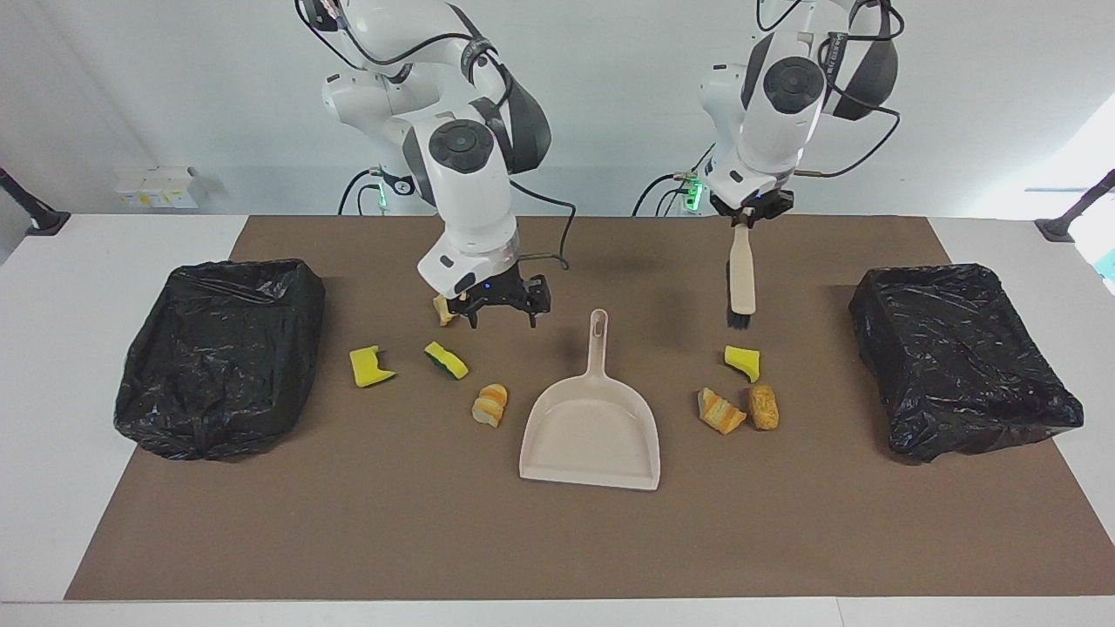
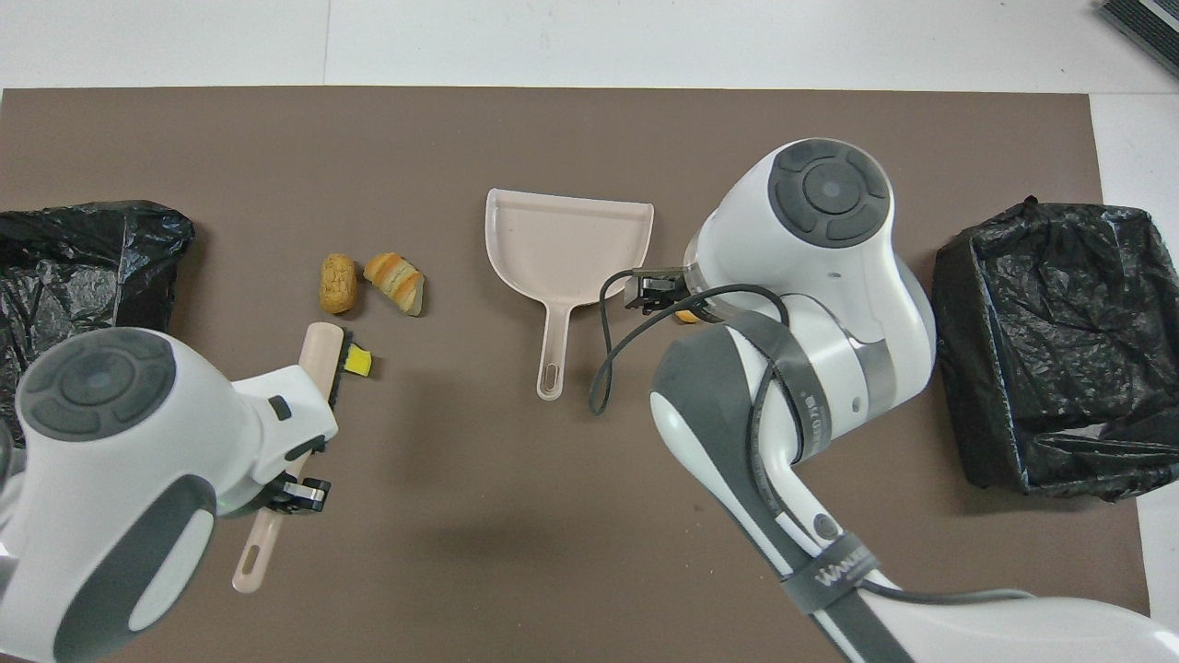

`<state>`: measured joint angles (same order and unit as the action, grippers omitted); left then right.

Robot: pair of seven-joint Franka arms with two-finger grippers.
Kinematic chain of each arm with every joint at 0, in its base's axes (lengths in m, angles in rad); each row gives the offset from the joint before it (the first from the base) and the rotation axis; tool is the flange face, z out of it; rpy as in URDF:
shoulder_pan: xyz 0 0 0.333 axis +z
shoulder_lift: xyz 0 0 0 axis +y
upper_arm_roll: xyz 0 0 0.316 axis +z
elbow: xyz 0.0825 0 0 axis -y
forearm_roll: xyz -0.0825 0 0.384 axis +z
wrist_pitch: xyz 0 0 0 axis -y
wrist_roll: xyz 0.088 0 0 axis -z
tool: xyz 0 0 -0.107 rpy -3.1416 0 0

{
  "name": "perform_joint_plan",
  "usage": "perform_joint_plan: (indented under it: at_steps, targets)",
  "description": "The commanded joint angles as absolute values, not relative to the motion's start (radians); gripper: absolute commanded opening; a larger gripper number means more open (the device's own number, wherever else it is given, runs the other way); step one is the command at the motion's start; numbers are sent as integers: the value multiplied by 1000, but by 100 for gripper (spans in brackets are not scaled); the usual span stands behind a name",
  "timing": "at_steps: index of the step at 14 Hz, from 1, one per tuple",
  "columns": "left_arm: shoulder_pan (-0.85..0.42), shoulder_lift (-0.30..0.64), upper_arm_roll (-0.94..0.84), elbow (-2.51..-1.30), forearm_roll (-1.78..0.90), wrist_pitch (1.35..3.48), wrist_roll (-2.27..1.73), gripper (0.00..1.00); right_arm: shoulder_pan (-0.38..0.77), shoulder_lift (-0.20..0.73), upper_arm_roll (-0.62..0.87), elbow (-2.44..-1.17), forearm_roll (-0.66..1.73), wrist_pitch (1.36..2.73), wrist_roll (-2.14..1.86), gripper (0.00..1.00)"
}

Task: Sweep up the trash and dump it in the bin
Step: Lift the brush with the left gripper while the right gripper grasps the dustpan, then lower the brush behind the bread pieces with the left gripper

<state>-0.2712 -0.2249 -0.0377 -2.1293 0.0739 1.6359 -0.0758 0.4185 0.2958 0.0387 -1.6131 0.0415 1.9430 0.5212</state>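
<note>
I see my left gripper [image 1: 740, 219] at upper right, fingers clamped; my right gripper [image 1: 503, 312] hangs mid-frame, fingers spread.

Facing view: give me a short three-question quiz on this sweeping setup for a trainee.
1. True or false: the left tool holds the brush by its handle, bristles down.
2. The dustpan handle points: A) toward the robots, B) away from the robots, C) toward the right arm's end.
3. How many trash scraps lie between the dustpan and the black-lined bin at the left arm's end?
Key: 1 true; 2 A; 3 three.
</note>
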Motion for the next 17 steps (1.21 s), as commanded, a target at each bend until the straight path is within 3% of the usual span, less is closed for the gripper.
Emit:
perform_joint_plan:
  at_steps: [1, 4, 7, 10, 14, 17]
  targets:
    - [-148, -100, -52, -1998, 97, 1699, -28, 0, 494, 353, 32, -1592, 18, 2002, 652, 100]
    - [-46, 21, -52, -1861, 123, 1736, 76, 0, 575, 429, 29, -1572, -23, 2077, 773, 100]
    - [-43, 203, -52, -1734, 207, 1759, 98, 0, 618, 504, 29, -1514, -55, 2080, 824, 100]
    - [-38, 215, -54, -1764, 195, 1810, 98, 0, 615, 509, 35, -1519, -92, 2097, 816, 98]
    - [-52, 204, -58, -1839, 193, 1827, 95, 0, 635, 520, 37, -1525, -126, 2102, 812, 64]
    - [-54, 195, -61, -1859, 189, 1832, 94, 0, 630, 522, 37, -1526, -123, 2111, 805, 60]
